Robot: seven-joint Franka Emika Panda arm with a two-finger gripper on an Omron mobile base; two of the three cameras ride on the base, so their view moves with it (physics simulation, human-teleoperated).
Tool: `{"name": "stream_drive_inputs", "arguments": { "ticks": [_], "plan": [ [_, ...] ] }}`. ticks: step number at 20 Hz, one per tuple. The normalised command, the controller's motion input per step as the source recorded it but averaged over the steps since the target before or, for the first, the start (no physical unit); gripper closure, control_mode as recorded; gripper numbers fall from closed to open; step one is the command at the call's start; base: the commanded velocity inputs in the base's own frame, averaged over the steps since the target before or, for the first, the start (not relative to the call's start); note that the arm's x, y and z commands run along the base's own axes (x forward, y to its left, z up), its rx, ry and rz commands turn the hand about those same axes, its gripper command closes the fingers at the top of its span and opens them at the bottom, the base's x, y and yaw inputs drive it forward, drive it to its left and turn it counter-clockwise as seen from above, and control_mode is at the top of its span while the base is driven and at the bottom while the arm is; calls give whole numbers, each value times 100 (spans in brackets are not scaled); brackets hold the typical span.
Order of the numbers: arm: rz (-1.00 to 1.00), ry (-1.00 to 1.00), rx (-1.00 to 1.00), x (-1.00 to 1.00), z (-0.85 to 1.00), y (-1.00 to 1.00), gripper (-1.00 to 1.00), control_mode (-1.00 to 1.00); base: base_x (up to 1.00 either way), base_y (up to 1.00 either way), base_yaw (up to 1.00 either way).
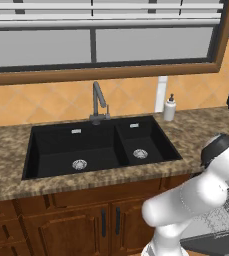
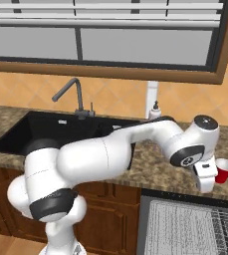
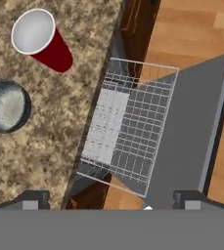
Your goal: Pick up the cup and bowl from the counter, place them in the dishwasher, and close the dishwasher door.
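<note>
The red cup (image 3: 41, 41) stands upright on the speckled tabletop (image 3: 40, 146), near its front edge, white inside showing. The grey-blue bowl (image 3: 5, 106) sits beside it on the same stone, apart from the cup, and is cut off at the edge of the hand view. Both are off to one side of the gripper (image 3: 111, 199), which hangs above the tabletop's front edge with its fingers spread wide and nothing between them. From the right base view the cup (image 2: 224, 171) is just beside the arm's wrist. Below the edge the dishwasher door (image 3: 194, 127) lies folded down flat, and the wire rack (image 3: 125, 124) is drawn out over it. Further along are the black double sink (image 1: 98, 145), its tap (image 1: 99, 102) and a white soap bottle (image 1: 170, 107) by the wall.
</note>
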Motion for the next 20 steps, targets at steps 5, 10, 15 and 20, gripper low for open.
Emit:
{"name": "stream_drive_inputs", "arguments": {
  "ticks": [5,10,15,20],
  "plan": [
    [-10,-5,-1,37,0,-68,-100,-100,0,0,0],
    [0,-4,0,63,-4,-16,-100,-100,0,0,0],
    [0,0,0,66,-4,0,-100,-100,0,0,0],
    [0,0,0,33,0,-4,-100,-100,0,0,0]
  ]
}}
